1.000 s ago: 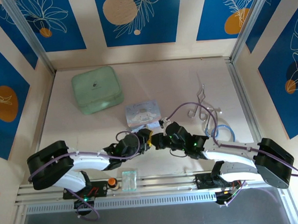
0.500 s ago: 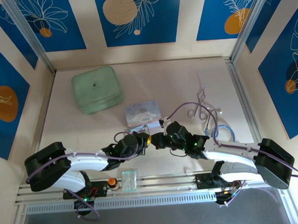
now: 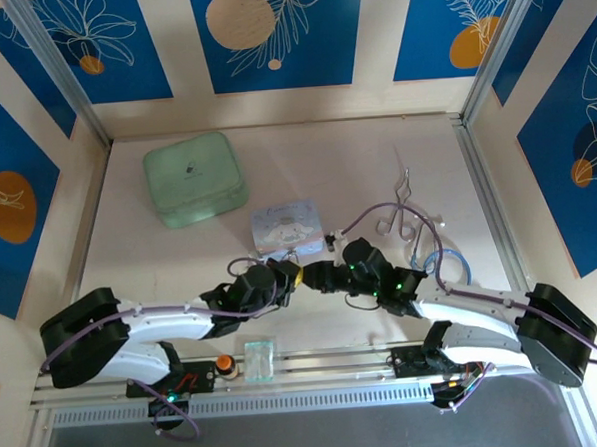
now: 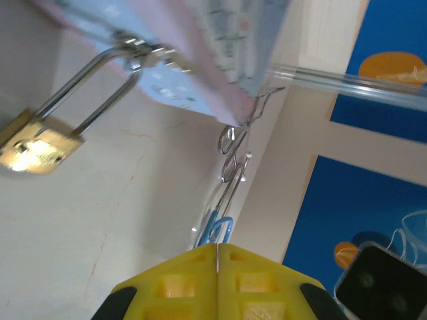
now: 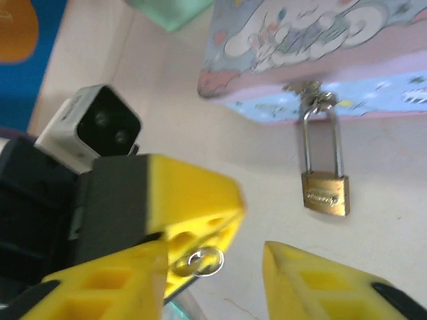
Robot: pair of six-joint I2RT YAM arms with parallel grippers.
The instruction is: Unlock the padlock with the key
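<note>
The left fingers are clenched on the key, its round bow peeking out. The right fingers are released. The padlock lies on the counter at the key's 1 o'clock, its shackle closed through the clasp of the cartoon tin.

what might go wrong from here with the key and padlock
The key seems pinched only at the tip of the shut left tool; it may slip or twist if the open right tool beside it takes it.
The padlock lies loose, hooked to the tin, held by nothing, so it may slide away when the key pushes in.
</note>
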